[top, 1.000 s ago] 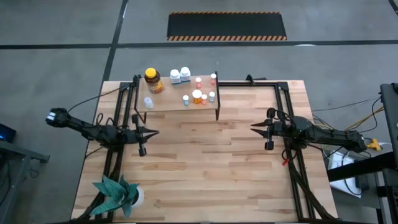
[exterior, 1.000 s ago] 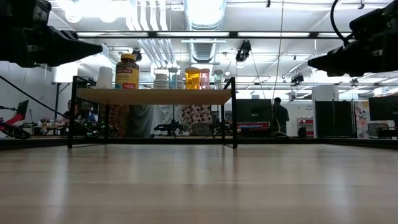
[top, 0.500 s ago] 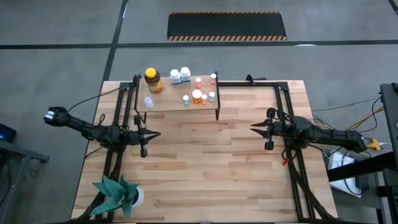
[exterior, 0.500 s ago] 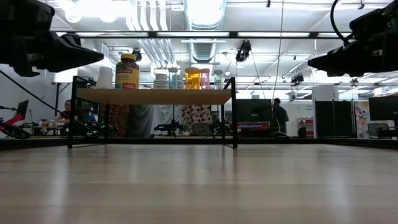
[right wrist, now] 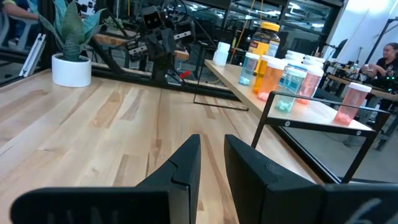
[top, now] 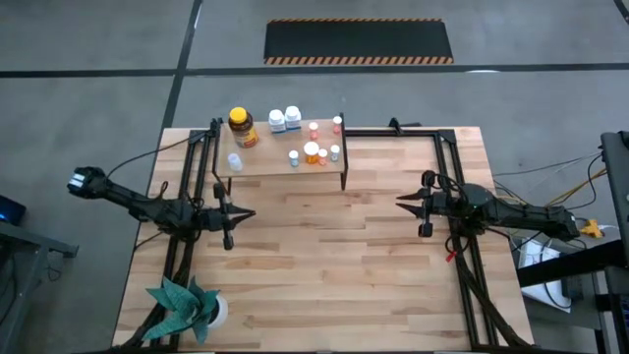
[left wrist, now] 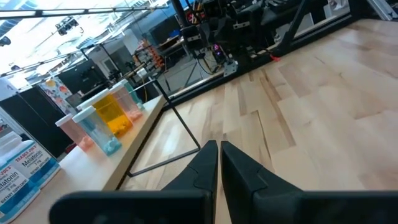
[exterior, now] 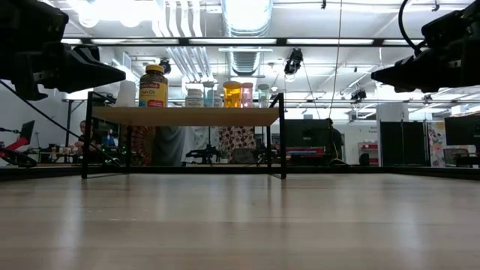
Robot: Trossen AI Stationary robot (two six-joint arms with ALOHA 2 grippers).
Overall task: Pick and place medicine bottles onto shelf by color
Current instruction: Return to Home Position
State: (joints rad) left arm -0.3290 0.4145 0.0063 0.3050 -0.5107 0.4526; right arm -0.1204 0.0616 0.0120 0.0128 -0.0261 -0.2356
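The shelf (top: 265, 162) stands at the table's far edge, left of the middle, on thin black legs. On it stand the medicine bottles: an amber jar with a yellow lid (top: 241, 127), white ones (top: 285, 119), an orange one (top: 312, 152), pink ones and a pale-blue one (top: 234, 162). My left gripper (top: 248, 213) hovers level and shut above the table, just near of the shelf's left end. My right gripper (top: 400, 204) hovers level at the right, its fingers (right wrist: 186, 158) a narrow gap apart with nothing between them.
A white pot with a green plant (top: 187, 305) stands at the table's near left corner. Black arm frames (top: 457, 187) run along both sides. Bare wood lies between the two grippers. A person (right wrist: 388, 59) sits beyond the table.
My left gripper has dipped a little lower toward the table and stays shut. The bottles and the shelf have not moved.
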